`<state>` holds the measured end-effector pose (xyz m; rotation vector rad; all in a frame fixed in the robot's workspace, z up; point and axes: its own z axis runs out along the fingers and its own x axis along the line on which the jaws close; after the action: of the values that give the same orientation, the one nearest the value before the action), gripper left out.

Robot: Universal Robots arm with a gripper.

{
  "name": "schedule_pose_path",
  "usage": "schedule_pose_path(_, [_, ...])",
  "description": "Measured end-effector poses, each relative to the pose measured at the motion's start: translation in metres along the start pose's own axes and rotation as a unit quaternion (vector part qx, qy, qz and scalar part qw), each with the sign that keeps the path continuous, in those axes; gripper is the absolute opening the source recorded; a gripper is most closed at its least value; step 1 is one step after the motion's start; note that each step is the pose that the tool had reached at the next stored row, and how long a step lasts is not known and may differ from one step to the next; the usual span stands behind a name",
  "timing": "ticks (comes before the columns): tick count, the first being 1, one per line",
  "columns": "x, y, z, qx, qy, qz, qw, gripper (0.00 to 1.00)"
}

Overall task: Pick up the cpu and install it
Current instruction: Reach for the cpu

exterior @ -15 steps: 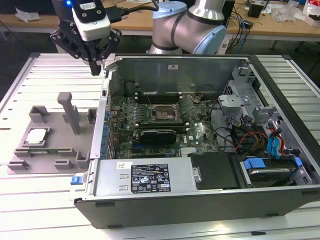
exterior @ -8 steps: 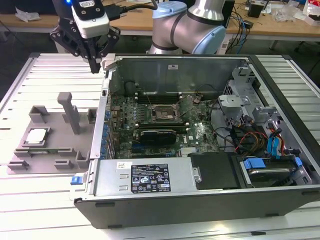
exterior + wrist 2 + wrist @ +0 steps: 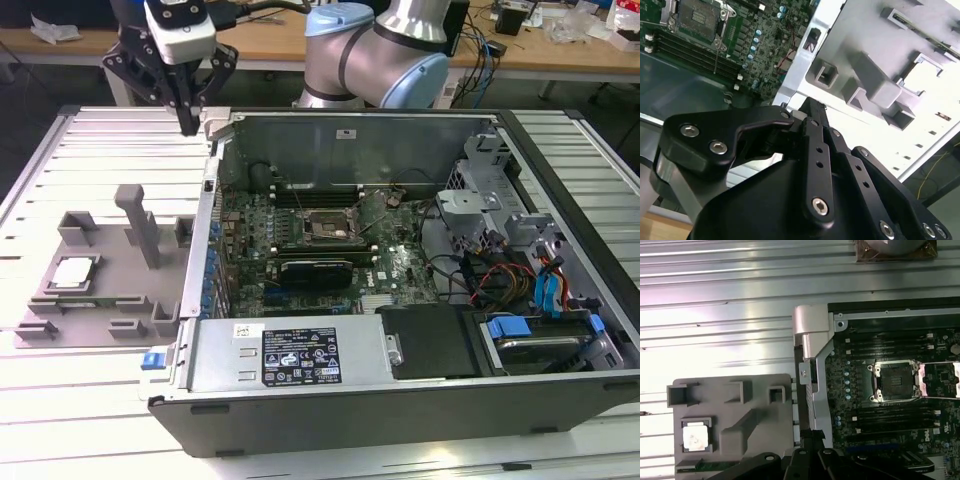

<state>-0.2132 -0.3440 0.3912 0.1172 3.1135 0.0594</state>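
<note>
1. Exterior view: the pincer (image 3: pixel 188 125) hangs clenched on nothing above the far corner of the open computer case (image 3: pixel 350 130), well apart from the cpu (image 3: pixel 75 272).
2. The cpu lies flat, silver top up, seated in a recess of a grey holder (image 3: pixel 100 300) at the exterior view's left, just beside the case. This likely keeps it at a known spot for pick-up.
3. Seen in the first wrist view, the socket (image 3: pixel 895 382) on the motherboard (image 3: pixel 840 390) sits bare with its metal frame swung aside, apparently ready to take the chip.
4. Case and holder rest on a ribbed aluminium tabletop (image 3: pixel 60 400); a wooden surface (image 3: pixel 270 40) strewn with cables runs behind.
</note>
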Motion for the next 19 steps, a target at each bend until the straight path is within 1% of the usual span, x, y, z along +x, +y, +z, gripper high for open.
schedule_pose_path(8, [0.0046, 0.0115, 0.0035, 0.0001, 0.0001, 0.000, 1.0000, 0.11])
schedule_pose_path(9, [0.0081, 0.0135, 0.0041, 0.0001, 0.0001, 0.000, 1.0000, 0.11])
schedule_pose_path(10, [0.0124, 0.0135, 0.0045, 0.0001, 0.0001, 0.000, 1.0000, 0.11])
schedule_pose_path(14, [0.0215, 0.0123, 0.0061, 0.0001, 0.0000, 0.000, 1.0000, 0.11])
schedule_pose_path(17, [0.0318, 0.0088, 0.0078, 0.0001, 0.0001, 0.000, 1.0000, 0.11])
schedule_pose_path(19, [0.0413, 0.0044, 0.0101, 0.0001, 0.0000, 0.000, 1.0000, 0.11])
